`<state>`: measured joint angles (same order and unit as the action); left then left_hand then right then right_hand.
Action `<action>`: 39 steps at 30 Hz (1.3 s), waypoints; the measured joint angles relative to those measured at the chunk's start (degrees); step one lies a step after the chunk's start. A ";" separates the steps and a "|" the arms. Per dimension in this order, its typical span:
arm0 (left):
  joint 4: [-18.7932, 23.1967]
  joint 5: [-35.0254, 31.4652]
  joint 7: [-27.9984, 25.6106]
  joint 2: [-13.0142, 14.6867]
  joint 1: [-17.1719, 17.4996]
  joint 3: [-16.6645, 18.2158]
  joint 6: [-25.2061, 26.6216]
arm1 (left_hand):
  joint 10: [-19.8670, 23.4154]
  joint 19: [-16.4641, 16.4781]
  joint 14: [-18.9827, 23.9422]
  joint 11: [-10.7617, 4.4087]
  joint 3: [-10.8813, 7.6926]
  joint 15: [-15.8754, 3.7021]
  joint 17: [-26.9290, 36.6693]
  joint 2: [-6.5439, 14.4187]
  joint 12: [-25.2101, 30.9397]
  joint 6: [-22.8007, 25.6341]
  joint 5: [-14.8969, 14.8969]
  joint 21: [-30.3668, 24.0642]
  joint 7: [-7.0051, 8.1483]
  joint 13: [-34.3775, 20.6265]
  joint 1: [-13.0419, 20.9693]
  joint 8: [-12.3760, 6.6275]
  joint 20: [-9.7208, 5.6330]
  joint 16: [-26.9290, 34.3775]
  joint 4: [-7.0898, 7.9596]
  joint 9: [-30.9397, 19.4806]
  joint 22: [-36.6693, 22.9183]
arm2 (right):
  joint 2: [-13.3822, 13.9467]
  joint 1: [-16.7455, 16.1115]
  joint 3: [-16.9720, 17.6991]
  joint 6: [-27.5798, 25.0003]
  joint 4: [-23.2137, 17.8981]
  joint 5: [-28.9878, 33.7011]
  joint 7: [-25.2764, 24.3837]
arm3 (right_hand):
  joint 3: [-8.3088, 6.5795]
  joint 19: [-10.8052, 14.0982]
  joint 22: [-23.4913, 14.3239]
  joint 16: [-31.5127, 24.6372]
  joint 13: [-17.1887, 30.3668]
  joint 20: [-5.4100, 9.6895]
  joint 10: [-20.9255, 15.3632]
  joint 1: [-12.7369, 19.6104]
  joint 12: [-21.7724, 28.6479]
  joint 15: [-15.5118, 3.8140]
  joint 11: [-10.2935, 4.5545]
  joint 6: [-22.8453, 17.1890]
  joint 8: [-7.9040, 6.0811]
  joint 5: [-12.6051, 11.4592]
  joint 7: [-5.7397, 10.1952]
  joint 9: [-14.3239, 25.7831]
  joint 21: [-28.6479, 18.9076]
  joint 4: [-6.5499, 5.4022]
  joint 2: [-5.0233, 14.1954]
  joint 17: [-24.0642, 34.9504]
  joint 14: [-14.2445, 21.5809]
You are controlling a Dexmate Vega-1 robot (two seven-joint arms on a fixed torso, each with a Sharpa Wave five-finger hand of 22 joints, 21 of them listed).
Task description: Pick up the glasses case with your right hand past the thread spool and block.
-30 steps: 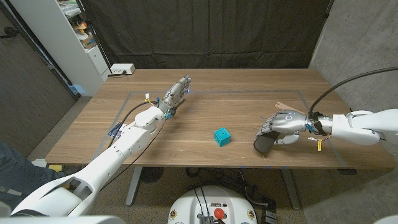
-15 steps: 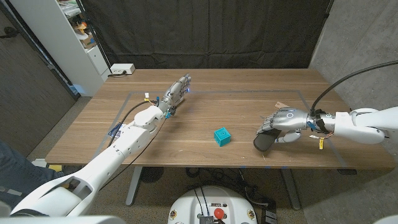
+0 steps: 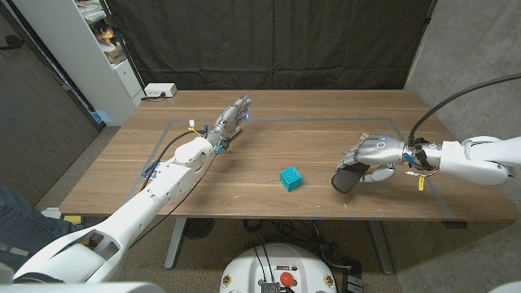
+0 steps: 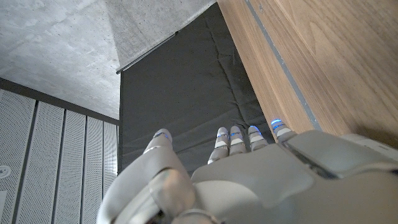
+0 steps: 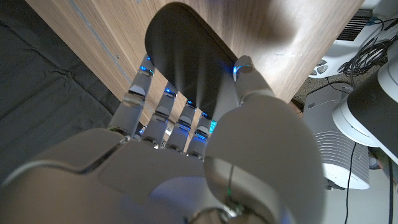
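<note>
- Head view shows the right hand [image 3: 370, 156] near the table's right side, its fingers wrapped round a dark, rounded-end glasses case [image 3: 345, 180]; the case sits at the near-right part of the wooden table [image 3: 326, 122], and whether it is off the surface or touching it cannot be told from this angle.
- Right wrist view shows the dark case [image 5: 186, 62] clamped between the fingers [image 5: 163, 106] on one side and the thumb on the other, the table's grain behind it.
- Judged from this, the grasp is made and the lift is the step in hand.
- A small teal block [image 3: 290, 178] stands on the table well apart from the case, toward the middle; no thread spool can be made out.
- The next move, I judge, calls for a straight raise with the clamp kept firm, since a smooth, rounded case may slide out of the fingers if it tilts.
- The left hand [image 3: 232, 115] lies far off at the table's far-left part, fingers stretched out and apart, holding nothing; the left wrist view shows its fingertips [image 4: 231, 132] straight beside the table's edge.
- Containers: the case is the sole one, and it appears closed, so what is inside cannot be told.
</note>
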<state>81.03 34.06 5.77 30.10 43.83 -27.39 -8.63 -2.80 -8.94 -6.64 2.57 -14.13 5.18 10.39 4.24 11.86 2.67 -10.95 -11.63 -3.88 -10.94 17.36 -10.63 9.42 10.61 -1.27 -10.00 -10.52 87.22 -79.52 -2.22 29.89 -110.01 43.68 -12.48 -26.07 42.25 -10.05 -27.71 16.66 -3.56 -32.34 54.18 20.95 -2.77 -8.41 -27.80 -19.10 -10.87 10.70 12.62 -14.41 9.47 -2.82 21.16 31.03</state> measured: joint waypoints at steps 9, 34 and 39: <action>-0.24 0.10 0.66 0.03 -0.22 0.08 -0.41 | 0.00 0.00 0.00 0.00 0.00 0.00 0.01 0.00 0.00 0.00 0.00 0.00 0.00 0.00 0.00 0.00 0.00 0.00 0.00 0.00 0.00 | -5.61 -2.81 6.72 3.20 -0.79 1.35 5.11 | 0.00 0.00 0.06 0.01 0.29 0.00 0.00 0.00 -0.11 0.00 0.00 -0.06 0.05 0.00 -0.06 0.03 0.01 0.00 0.00 0.00 -0.01; -1.45 0.68 2.54 0.03 -0.61 0.44 -2.05 | 0.00 0.00 0.00 -0.01 -0.01 0.00 0.01 0.22 0.00 0.00 0.00 0.00 0.00 0.00 -0.22 0.00 0.00 0.00 0.01 0.00 0.00 | -20.07 -1.67 16.17 9.64 -4.35 3.00 16.79 | 0.00 0.00 0.02 0.50 0.58 0.00 -0.32 0.00 -0.34 0.01 -0.08 -0.06 -0.19 -0.39 -0.06 0.02 0.17 0.00 0.00 0.27 0.61; -2.39 0.74 2.88 -0.27 -1.16 0.44 -2.15 | 0.00 0.00 0.00 0.00 -0.01 0.00 0.01 0.22 0.00 0.00 0.00 0.00 0.00 0.00 -0.22 0.00 0.00 0.00 0.01 0.00 0.00 | -21.31 -1.06 16.72 10.93 -4.73 3.02 20.02 | 0.00 0.00 0.02 0.89 0.80 0.00 -0.32 0.00 -0.45 -0.22 -0.08 -0.06 -0.19 -0.39 -0.06 0.04 0.24 0.00 0.00 0.27 0.83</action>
<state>78.64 34.80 8.65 29.83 42.67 -26.95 -10.78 -2.80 -8.94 -6.64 2.56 -14.14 5.18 10.40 4.46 11.86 2.67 -10.96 -11.63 -3.88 -10.94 17.14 -10.63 9.43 10.61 -1.26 -10.00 -10.52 65.91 -80.58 14.50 40.82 -114.75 46.71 7.54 -26.07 42.25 -10.03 -26.82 17.46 -3.56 -32.65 54.18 20.50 -2.99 -8.49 -27.86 -19.30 -11.26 10.64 12.66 -14.17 9.46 -2.82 21.43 31.86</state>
